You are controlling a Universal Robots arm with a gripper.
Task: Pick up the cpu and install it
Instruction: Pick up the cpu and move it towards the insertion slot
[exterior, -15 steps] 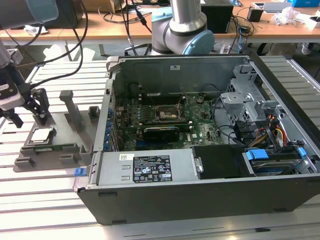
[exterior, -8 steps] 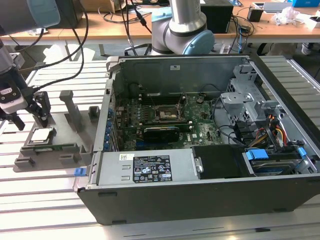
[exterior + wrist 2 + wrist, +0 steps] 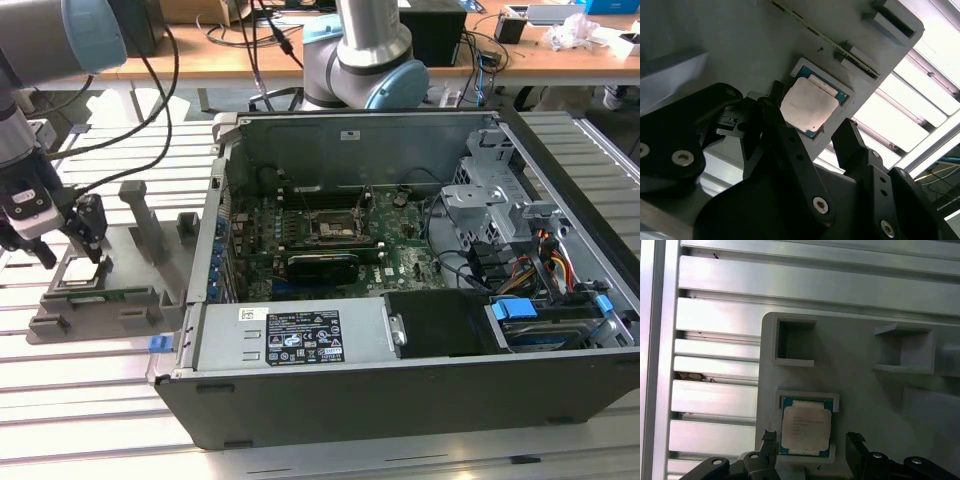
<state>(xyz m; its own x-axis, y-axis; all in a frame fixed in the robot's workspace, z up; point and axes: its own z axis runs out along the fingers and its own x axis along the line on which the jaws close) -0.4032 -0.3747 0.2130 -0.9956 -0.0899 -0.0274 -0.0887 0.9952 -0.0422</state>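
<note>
The cpu point(image 3: 806, 427) is a flat square chip with a silver-grey top and a greenish rim. It lies in a square recess of the grey holder tray point(image 3: 860, 370). In both wrist views my gripper point(image 3: 812, 438) is open, with one black finger point(image 3: 774, 102) on each side of the cpu point(image 3: 807, 106). In the exterior view the gripper point(image 3: 70, 252) hangs low over the tray point(image 3: 110, 300) at the exterior view's left, just above the cpu point(image 3: 84, 278). The motherboard socket point(image 3: 335, 228) sits inside the open computer case point(image 3: 400, 300).
The holder tray has raised grey posts point(image 3: 140, 215) and empty pockets point(image 3: 795, 342) beside the cpu recess. It rests on a slotted aluminium table point(image 3: 715, 405). Black cables point(image 3: 165, 90) hang from the arm. A second robot base point(image 3: 365, 50) stands behind the case.
</note>
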